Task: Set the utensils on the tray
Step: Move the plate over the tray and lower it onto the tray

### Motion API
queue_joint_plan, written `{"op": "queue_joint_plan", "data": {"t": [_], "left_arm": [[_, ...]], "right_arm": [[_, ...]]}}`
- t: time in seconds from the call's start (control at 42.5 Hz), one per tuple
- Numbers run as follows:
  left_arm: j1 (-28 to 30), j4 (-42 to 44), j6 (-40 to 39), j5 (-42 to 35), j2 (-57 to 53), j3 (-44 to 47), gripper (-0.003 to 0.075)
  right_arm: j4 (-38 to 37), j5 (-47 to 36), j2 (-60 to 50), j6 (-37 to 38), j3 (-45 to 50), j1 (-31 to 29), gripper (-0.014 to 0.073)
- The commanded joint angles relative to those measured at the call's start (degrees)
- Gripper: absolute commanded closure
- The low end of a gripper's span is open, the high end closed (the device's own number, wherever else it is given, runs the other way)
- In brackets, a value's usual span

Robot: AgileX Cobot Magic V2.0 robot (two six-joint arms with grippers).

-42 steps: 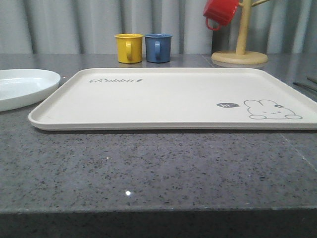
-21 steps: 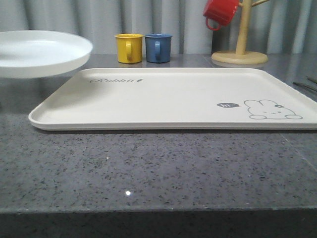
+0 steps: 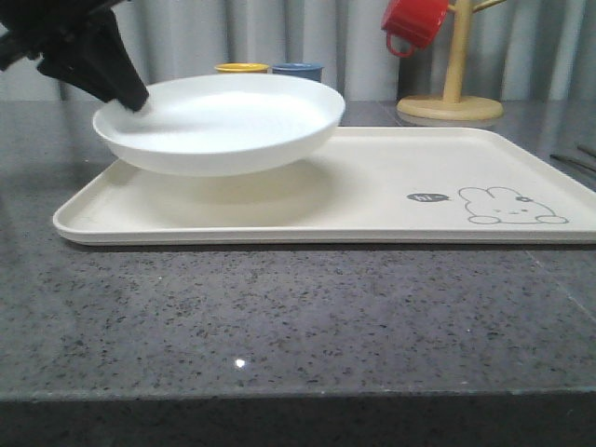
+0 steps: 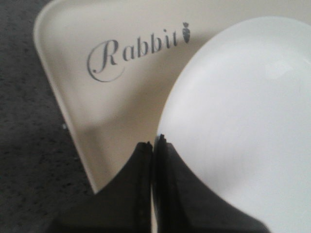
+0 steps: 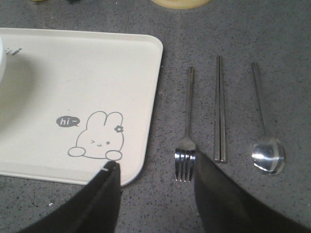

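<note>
Carried over the tray [image 3: 372, 186] — plate [image 3: 223, 121] pinched in left jaws; right jaws spread.

In the front view the white plate [image 3: 220, 121] hides the tray's [image 3: 372, 200] script and most of the yellow mug [image 3: 241, 67] and blue mug [image 3: 298, 67]. The mug tree [image 3: 452, 88] and red mug [image 3: 414, 23] are cut off by the top edge. The right claw's [image 5: 155, 182] finger covers part of the fork [image 5: 186, 145] tines.
</note>
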Motion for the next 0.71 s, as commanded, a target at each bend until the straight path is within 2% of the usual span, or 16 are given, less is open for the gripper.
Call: {"op": "queue_joint_plan", "data": {"t": [0.0, 0.118, 0.188, 0.377, 0.471, 0.683], "left_arm": [[-1.5, -2.5, -0.1, -1.8, -0.5, -2.0, 0.0741], [-1.8, -1.2, -0.1, -2.2, 1.1, -2.1, 0.0739], [-1.8, 1.0, -0.1, -2.2, 1.3, -2.1, 0.0705], [-1.8, 2.3, -0.1, -1.2, 1.3, -2.1, 0.0435], [-1.8, 2.3, -0.1, -0.1, 0.9, -3.3, 0.0341], [-2.8, 3.8, -0.1, 0.6, -5.8, -4.9, 0.0332]], "right_arm": [[0.0, -3.8, 0.4, -0.4, -2.1, -0.4, 0.0209], [0.0, -3.8, 0.4, -0.4, -2.1, -0.4, 0.0209], [0.0, -3.8, 0.4, -0.4, -2.1, -0.4, 0.0209], [0.0, -3.8, 0.4, -0.4, -2.1, -0.4, 0.0209], [0.0, -3.8, 0.4, -0.4, -2.1, -0.4, 0.0209], [0.0, -3.8, 0.4, -0.4, -2.1, -0.4, 0.0209]]}}
